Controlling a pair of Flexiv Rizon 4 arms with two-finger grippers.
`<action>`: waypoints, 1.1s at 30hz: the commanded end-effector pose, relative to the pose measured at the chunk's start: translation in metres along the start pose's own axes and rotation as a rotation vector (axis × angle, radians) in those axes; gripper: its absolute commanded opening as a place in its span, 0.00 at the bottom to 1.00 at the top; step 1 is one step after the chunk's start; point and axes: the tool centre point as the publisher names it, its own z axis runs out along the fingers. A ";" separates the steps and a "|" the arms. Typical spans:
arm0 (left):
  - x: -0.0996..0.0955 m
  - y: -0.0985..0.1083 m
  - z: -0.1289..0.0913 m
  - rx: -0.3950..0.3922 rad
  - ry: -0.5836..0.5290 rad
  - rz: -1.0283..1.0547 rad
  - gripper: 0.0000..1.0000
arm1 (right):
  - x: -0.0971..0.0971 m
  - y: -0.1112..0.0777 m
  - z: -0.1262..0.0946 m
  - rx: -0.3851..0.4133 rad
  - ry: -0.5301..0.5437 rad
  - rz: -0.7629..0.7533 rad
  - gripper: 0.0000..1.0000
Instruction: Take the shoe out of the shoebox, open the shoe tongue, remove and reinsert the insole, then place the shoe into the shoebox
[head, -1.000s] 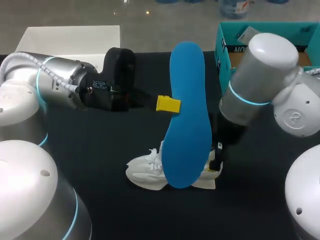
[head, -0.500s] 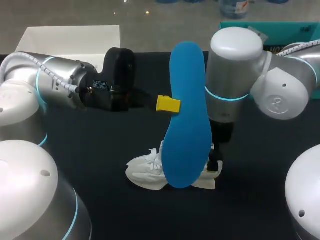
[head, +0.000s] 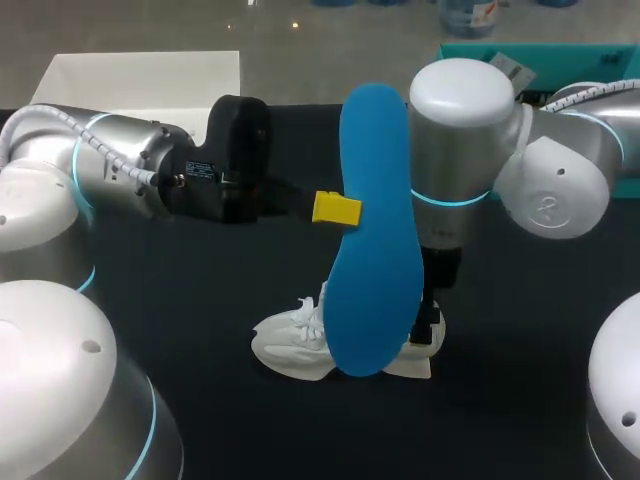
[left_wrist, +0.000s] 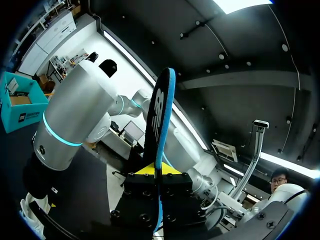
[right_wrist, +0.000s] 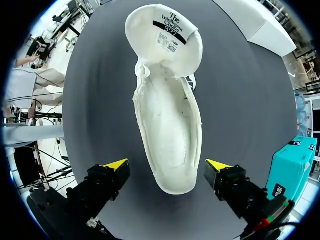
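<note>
Head, insole (head: 375, 240): blue, out of the shoe, held upright above the table (head: 200, 300), its lower end in front of the shoe.
Head, left gripper (head: 336, 208): clamped on the insole's edge about midway up, one yellow tip showing.
Head, shoe (head: 290, 345): white, out of the box, lying on the table and partly hidden behind the insole.
Head, right gripper (head: 430, 330): down at the shoe's heel end; finger spread not clear from here.
Head, shoebox (head: 580, 52): teal, at the far right of the table, well apart from the shoe.
Left wrist, left gripper (left_wrist: 156, 170): both tips pressed to the insole (left_wrist: 162, 120) from two sides, seen edge-on and rising straight ahead.
Left wrist, shoe (left_wrist: 32, 220): only a white scrap visible low down, under the right arm.
Left wrist, shoebox (left_wrist: 20, 107): off to the side beyond that arm.
Right wrist, right gripper (right_wrist: 167, 167): fingers spread wide, one each side of the heel, gripping nothing; contact with the heel not evident.
Right wrist, shoe (right_wrist: 170, 130): mouth up, inner bed bare and white, no insole inside.
Right wrist, tongue (right_wrist: 165, 35): folded forward over the toe, label side up.
Right wrist, shoebox (right_wrist: 292, 170): just beside one finger, apart from the shoe.
Done, as judged: shoe out of the box, tongue open, insole removed.
Left, as judged: slide the insole back in, toe end first, probably with the heel steadied; then return the shoe to the box.
</note>
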 end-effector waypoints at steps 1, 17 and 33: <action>-0.001 0.001 0.001 0.003 0.001 0.001 0.00 | 0.001 0.000 0.001 0.001 -0.002 0.000 1.00; -0.001 0.001 0.001 0.003 0.001 0.001 0.00 | 0.001 0.000 0.001 0.001 -0.002 0.000 1.00; -0.001 0.001 0.001 0.003 0.001 0.001 0.00 | -0.046 0.048 0.017 -0.025 -0.043 -0.073 1.00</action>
